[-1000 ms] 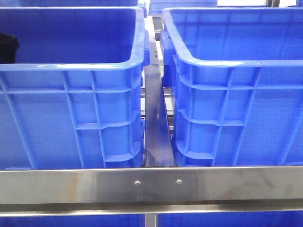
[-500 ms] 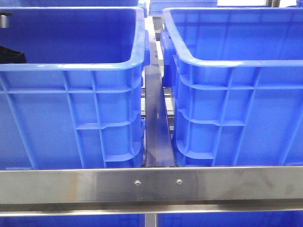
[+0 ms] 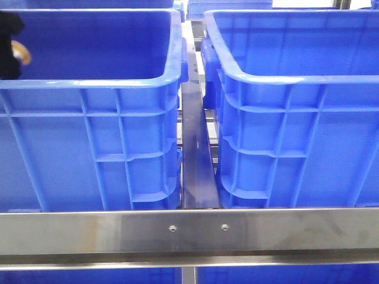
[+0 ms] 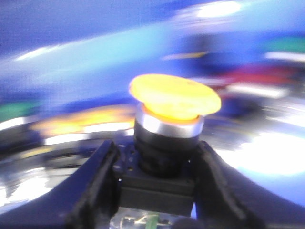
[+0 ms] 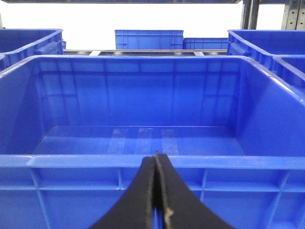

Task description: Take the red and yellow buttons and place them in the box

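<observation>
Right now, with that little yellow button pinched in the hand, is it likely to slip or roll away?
Probably not: the left hand grips the yellow button by its squarish black base, which looks rigid. The domed cap and round collar suggest it might roll if dropped. It seems light.

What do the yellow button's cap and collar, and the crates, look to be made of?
Yellow button: cap looks like smooth, slightly translucent plastic; the silver collar beneath seems polished metal or plated plastic, blur leaves that open. It sits between the left gripper's black fingers. The blue crate looks like glossy moulded plastic, ribbed outside.
</observation>
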